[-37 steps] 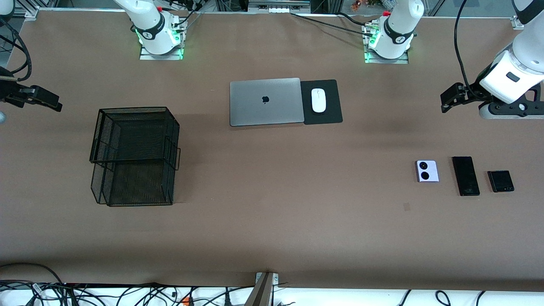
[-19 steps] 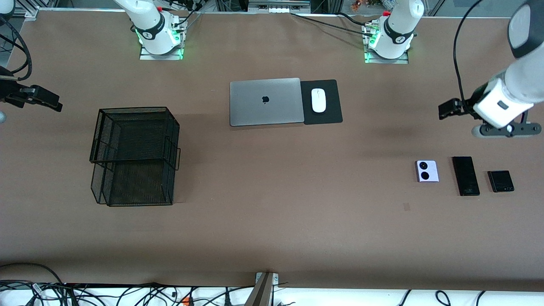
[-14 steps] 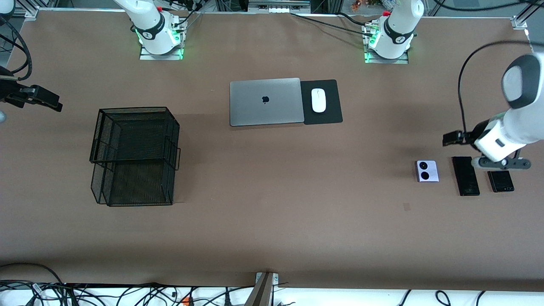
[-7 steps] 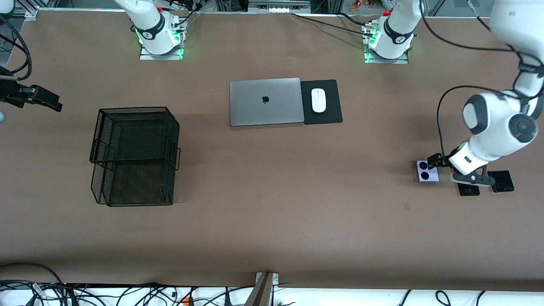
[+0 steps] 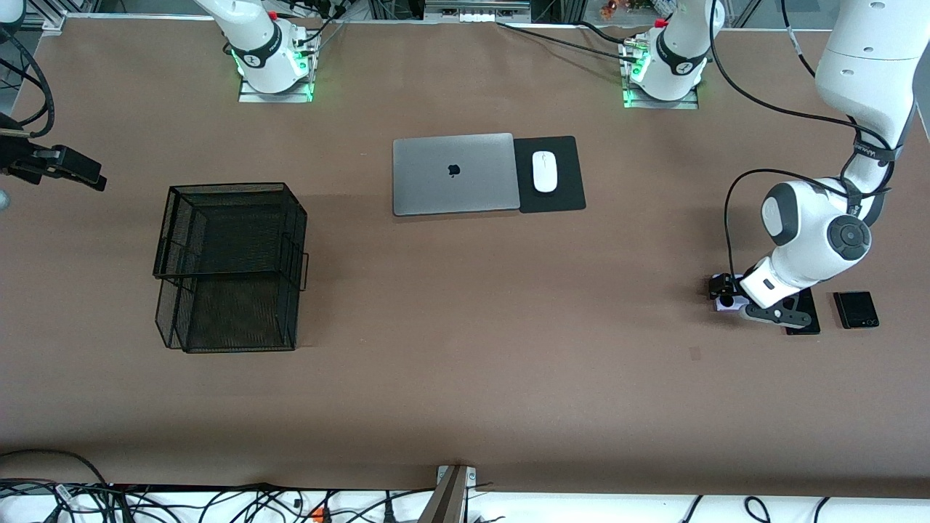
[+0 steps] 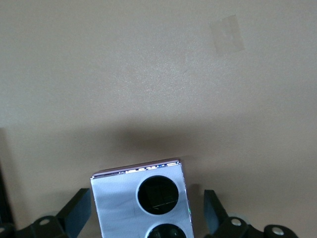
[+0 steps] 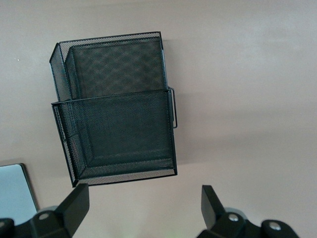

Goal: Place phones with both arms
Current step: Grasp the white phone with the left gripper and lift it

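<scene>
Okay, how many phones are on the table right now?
3, in a row at the left arm's end of the table: the lilac-white phone between the left gripper's open fingers, the long black phone mostly hidden under that arm, and the small black phone beside it.

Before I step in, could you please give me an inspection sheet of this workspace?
Surface: brown table, flat; a small pale patch toward the left arm's end.
Job's things: lilac-white phone between the fingers; long black phone beside it, partly covered by the arm; small black phone apart.
Clutter: closed grey laptop; white mouse on black mouse pad; black mesh basket.
Grippers: left gripper open, straddling the lilac-white phone; right gripper open, above the basket, waiting.
Cables: black cable looping off the left arm.
Surroundings: loose wires off the table's near edge.
</scene>
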Robot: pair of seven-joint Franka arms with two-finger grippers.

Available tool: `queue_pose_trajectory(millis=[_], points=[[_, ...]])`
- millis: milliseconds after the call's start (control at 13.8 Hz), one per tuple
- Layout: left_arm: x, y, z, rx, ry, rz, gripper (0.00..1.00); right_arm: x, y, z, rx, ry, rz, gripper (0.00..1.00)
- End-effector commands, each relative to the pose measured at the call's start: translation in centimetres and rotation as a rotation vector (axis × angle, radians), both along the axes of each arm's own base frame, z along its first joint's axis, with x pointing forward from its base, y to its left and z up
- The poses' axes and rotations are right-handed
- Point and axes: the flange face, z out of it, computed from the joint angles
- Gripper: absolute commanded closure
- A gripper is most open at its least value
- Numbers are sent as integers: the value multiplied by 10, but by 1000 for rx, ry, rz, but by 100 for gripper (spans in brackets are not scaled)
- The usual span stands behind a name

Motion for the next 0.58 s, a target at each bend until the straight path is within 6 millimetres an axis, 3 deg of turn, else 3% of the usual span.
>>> queue_pose_trajectory(millis=[0,508], points=[[4,2,-2,1,-1,-18,0,-3,-1,6,17,-6,5,0],[1,7,-9,-5,14,60,0,-3,-1,5,17,-6,5,0]])
